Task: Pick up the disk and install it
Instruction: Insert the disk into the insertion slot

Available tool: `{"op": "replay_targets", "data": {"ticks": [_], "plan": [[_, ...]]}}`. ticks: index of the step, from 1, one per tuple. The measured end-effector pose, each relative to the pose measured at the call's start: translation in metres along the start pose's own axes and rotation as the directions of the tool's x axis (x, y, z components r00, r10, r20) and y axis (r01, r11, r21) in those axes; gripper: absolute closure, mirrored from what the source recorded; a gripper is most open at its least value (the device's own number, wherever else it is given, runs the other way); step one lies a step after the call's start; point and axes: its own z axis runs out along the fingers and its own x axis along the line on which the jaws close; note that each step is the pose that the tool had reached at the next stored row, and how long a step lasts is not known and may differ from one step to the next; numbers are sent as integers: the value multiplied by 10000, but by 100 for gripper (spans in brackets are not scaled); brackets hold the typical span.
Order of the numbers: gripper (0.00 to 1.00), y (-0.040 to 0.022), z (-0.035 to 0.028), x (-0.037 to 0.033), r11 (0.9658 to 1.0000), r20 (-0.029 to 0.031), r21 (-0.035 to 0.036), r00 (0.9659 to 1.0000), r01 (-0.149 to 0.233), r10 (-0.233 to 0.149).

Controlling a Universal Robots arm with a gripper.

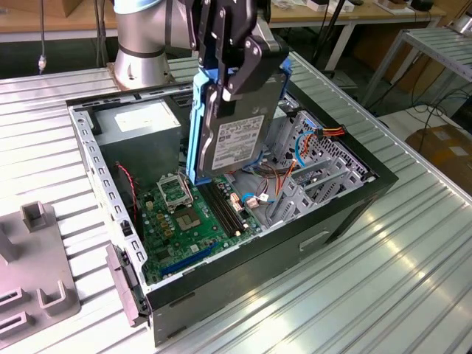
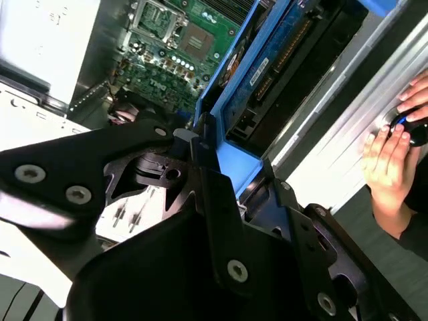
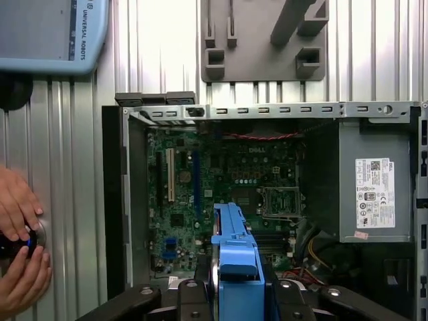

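Here the gripper (image 1: 230,87) pinches the grey, white-labelled, blue-railed disk (image 1: 237,141), standing on edge.

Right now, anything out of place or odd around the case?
Nothing damaged or spilled. One oddity: a person's hands lie on the table beside the open computer case while the gripper holds the disk on edge above the motherboard.

Ribbed metal table (image 1: 383,258), wooden bench (image 1: 383,15) behind
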Motion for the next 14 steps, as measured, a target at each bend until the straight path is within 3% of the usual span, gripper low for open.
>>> {"op": "replay_targets", "data": {"ticks": [11,13,14], "plan": [[63,-8,31,447,10000,-27,1,10000,0,0],[63,-10,37,538,10000,-31,1,10000,0,0],[63,-19,45,615,10000,-35,2,10000,0,0]]}}
